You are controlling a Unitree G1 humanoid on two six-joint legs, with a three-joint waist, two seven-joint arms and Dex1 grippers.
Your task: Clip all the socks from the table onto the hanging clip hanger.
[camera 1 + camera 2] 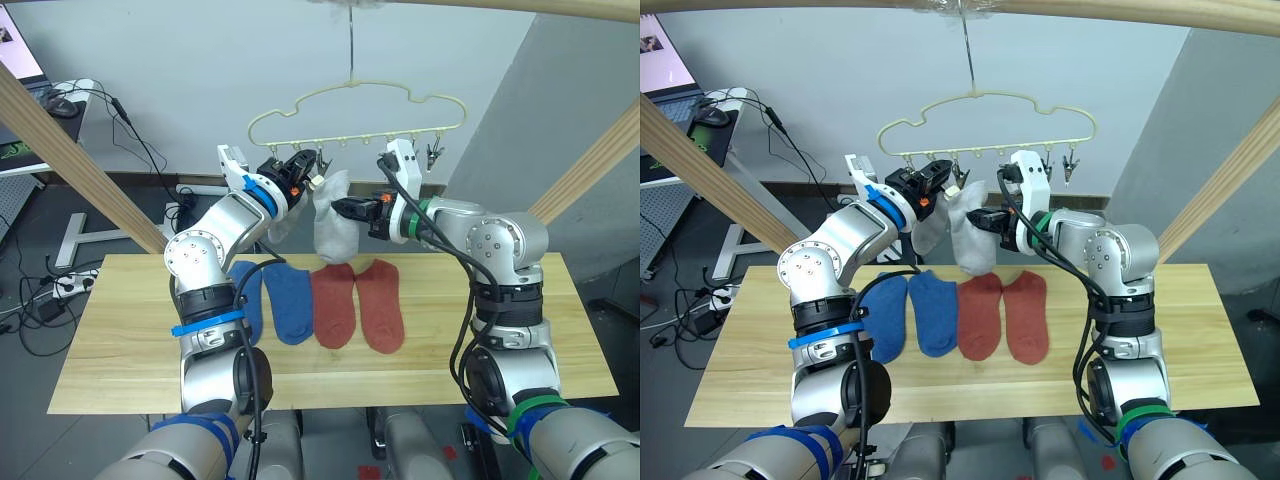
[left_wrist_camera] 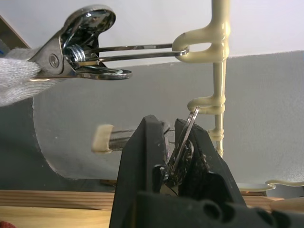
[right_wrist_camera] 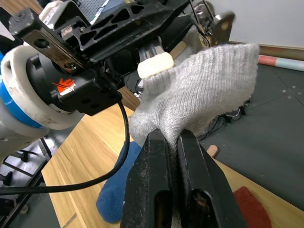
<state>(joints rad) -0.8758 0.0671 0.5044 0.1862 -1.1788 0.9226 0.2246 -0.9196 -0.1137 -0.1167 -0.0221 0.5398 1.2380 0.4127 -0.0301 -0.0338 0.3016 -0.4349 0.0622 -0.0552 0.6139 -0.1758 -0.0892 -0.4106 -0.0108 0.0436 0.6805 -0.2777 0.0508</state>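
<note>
four socks lie flat in a row near the middle of the table (image 1: 120, 340), toes toward the near edge: two blue socks (image 1: 289, 302) on the robot's left side, one of them partly hidden behind the left arm, and two rust-red socks (image 1: 357, 303) on its right, each touching its neighbour. two light grey socks are up in the air above the table's far edge. one grey sock (image 1: 927, 232) hangs from a clip, half hidden behind the left forearm. the second grey sock (image 1: 333, 229) is pinched between the pressed-together fingers of the right gripper (image 3: 173, 142), its cuff raised toward the clips.

one cream-yellow clip hanger (image 1: 355, 108) hangs by its hook from a wooden pole (image 1: 520, 8) overhead; six small dark metal clips dangle along its lower bar. the left gripper (image 2: 172, 142) reaches up to that bar and squeezes one metal clip (image 2: 179, 159) between its two black fingers. beside it in the left wrist view, another clip (image 2: 78, 45) bites grey fabric. two slanted wooden poles frame the scene on either side.
</note>
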